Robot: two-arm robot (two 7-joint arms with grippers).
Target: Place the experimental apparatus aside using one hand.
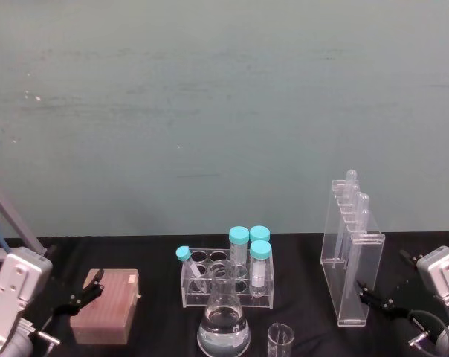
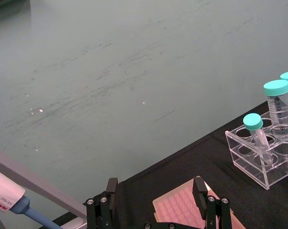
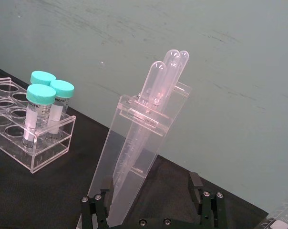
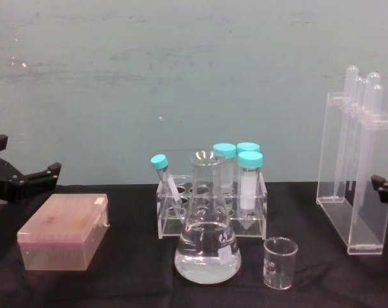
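Observation:
The experimental apparatus stands on the black table. Its tall acrylic rack of long round-topped test tubes is at the right. A conical flask with clear liquid sits front centre, and a small beaker stands to its right. My right gripper is open just right of the tall rack's base; I cannot tell whether they touch. At the far left my left gripper hangs open over the far end of a pink box.
A low clear rack with teal-capped tubes stands behind the flask. The pink tip box lies at the left. A pipette leans at the far left. A teal wall closes the back.

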